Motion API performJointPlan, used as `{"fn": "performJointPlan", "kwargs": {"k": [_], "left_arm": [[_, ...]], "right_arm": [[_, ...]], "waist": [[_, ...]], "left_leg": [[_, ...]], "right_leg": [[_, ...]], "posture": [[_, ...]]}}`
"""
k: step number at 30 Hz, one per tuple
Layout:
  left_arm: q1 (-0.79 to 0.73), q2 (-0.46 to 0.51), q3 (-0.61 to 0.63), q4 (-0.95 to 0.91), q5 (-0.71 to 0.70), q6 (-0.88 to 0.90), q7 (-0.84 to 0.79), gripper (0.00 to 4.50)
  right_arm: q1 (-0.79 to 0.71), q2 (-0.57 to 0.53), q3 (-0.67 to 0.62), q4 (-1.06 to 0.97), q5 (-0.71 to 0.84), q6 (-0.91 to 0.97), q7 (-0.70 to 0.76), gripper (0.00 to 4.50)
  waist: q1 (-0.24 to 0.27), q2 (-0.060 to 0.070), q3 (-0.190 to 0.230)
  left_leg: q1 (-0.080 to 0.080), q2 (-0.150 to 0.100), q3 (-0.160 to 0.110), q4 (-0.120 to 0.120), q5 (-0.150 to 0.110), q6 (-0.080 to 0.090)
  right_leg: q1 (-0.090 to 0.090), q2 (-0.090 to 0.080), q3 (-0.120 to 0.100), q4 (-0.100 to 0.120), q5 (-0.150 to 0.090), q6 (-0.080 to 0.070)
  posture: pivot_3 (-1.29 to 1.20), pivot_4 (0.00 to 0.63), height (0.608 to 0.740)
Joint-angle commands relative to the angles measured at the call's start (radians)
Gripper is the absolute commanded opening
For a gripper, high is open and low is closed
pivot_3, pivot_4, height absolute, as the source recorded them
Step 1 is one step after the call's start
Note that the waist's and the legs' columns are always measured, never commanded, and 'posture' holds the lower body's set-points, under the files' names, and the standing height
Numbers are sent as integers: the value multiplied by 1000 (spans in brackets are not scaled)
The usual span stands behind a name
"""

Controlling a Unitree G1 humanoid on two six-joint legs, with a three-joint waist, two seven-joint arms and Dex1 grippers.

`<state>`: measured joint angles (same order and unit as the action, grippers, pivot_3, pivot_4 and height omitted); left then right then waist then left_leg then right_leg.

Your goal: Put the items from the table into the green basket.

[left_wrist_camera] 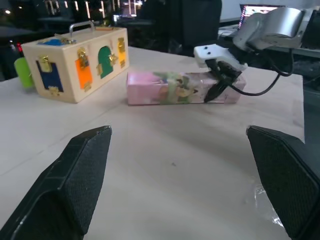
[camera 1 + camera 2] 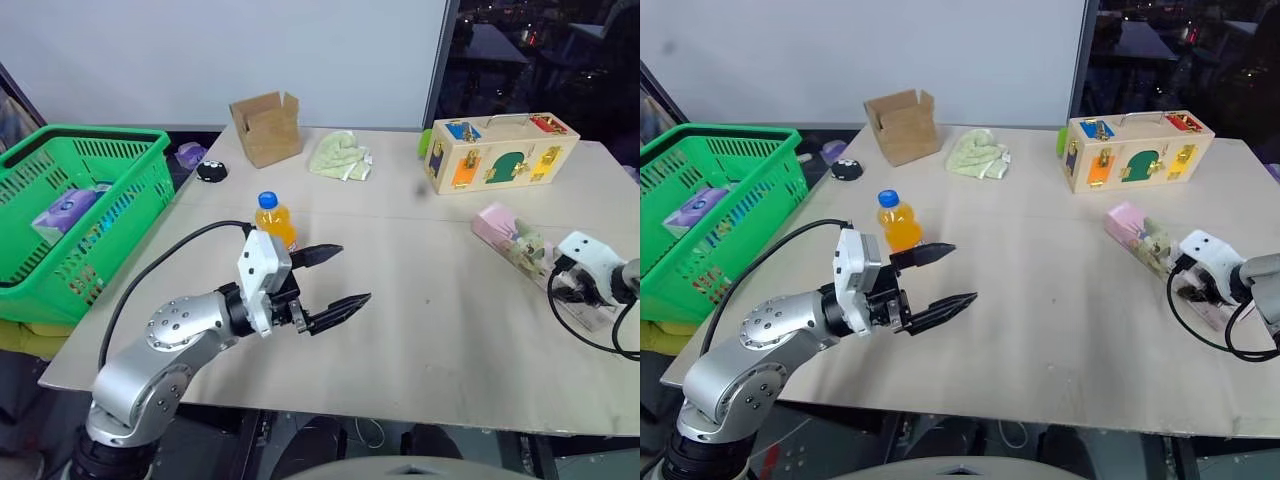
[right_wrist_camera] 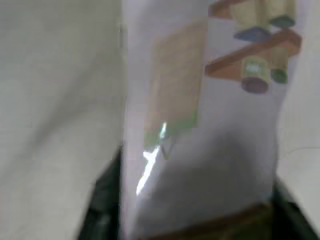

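Observation:
The long pink printed pack [image 2: 508,234] lies on the pale table [image 2: 420,330] at the right. My right gripper [image 2: 567,290] is closing on its near end, and the pack [image 3: 200,125] stands between the dark fingers in the right wrist view. The orange-drink bottle [image 2: 272,218] with a blue cap stands upright left of centre. Just in front of it and to its right, my left gripper [image 2: 348,275] hangs open and empty, pointing across the table toward the pack [image 1: 170,87]. The green basket [image 2: 100,133] stands off the table's left edge.
Along the far edge are a cardboard box [image 2: 267,127], a pale green cloth [image 2: 340,157] and a wooden latch box [image 2: 500,150] with a green cup [image 2: 424,143] beside it. A small black object [image 2: 211,171] lies near the basket. A purple pack [image 2: 65,212] lies inside the basket.

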<state>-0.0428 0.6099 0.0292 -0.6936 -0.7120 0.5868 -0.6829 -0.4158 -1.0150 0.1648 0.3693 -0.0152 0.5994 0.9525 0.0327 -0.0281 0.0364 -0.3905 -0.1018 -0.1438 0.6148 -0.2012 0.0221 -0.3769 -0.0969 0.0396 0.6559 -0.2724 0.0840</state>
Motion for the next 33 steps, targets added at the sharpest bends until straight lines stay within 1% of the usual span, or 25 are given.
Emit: {"fn": "performJointPlan", "kwargs": {"k": [1, 2, 6, 8, 9, 11, 12, 14, 17, 20, 24, 28, 33], "left_arm": [[-22, -29, 19, -4, -52, 31, 49, 4500], [-26, -40, 25, -1, -75, 51, 69, 4500], [-51, -123, 65, 10, -346, 183, 238, 4500], [-68, -130, 64, 27, -418, 231, 283, 4500], [-84, -151, 54, 53, -450, 246, 311, 4500], [-111, -186, 50, 107, -504, 258, 345, 4500], [-124, -202, 56, 136, -524, 259, 356, 4500], [-140, -217, 65, 169, -542, 261, 368, 4500], [-153, -217, 53, 192, -536, 255, 334, 4500], [-165, -231, 50, 195, -580, 251, 291, 4500], [-168, -233, 33, 195, -590, 253, 235, 4500], [-164, -246, 33, 203, -605, 251, 214, 4500], [-147, -238, 18, 204, -569, 245, 165, 4500]], "right_arm": [[25, 11, -55, -69, 50, 12, 30, 1577], [36, 10, -76, -90, 68, 9, 41, 1577], [116, 38, -247, -311, 306, 157, 151, 1577], [151, 54, -299, -406, 388, 176, 183, 1577], [174, 84, -333, -521, 488, 247, 187, 1577], [189, 141, -361, -688, 638, 360, 167, 1577], [186, 169, -361, -753, 693, 399, 151, 1577], [178, 199, -357, -818, 751, 436, 121, 1577], [134, 265, -323, -880, 833, 462, 77, 1577], [79, 313, -270, -895, 867, 468, 51, 1577], [27, 332, -211, -880, 890, 476, 46, 1577], [0, 334, -157, -860, 898, 475, 61, 1577], [-38, 350, -132, -836, 943, 499, 56, 1577]], "waist": [[0, 2, 1], [0, 3, 1], [-5, 7, 3], [-11, 9, 3], [-14, 9, 3], [-18, 10, 3], [-20, 10, 3], [-21, 10, 4], [-19, 9, 4], [-19, 9, 4], [-19, 9, 4], [-18, 9, 4], [-18, 9, 4]], "left_leg": [[0, 0, 0, 0, 0, 0], [0, 1, 0, 0, 0, 0], [0, 2, 0, 0, 0, 0], [-2, 2, -1, 2, 0, 0], [-2, 2, -1, 2, 0, 0], [-2, 2, -1, 2, 0, 0], [-2, 2, -1, 3, 0, 0], [-2, 3, -1, 3, 0, 0], [-2, 2, 0, 4, 0, 0], [-3, 2, 1, 4, -1, -1], [-3, 2, 0, 4, -1, -1], [-3, 2, 0, 4, -1, 0], [-3, 2, 0, 4, -1, -1]], "right_leg": [[0, 0, 0, 0, 0, 0], [0, 0, 1, 1, 0, 0], [-2, 1, 1, 1, 1, 2], [-3, 2, 1, 2, 2, 4], [-2, 2, 1, 2, 2, 4], [-2, 2, 0, 2, 2, 4], [-2, 3, 1, 3, 2, 4], [-2, 4, 1, 3, 2, 4], [-2, 3, 1, 2, 1, 2], [-2, 3, 2, 1, 2, 0], [-2, 3, 1, 1, 2, -1], [-3, 3, 1, 0, 2, -1], [-3, 3, 1, 1, 2, -1]], "posture": [[22, 0, 740], [14, 0, 740], [4, 0, 740], [-13, 0, 740], [-18, 0, 740], [-28, 0, 740], [-36, 0, 740], [-39, 0, 740], [-37, 0, 740], [-34, 0, 740], [-18, 0, 740], [-6, 0, 740], [10, 0, 740]]}}
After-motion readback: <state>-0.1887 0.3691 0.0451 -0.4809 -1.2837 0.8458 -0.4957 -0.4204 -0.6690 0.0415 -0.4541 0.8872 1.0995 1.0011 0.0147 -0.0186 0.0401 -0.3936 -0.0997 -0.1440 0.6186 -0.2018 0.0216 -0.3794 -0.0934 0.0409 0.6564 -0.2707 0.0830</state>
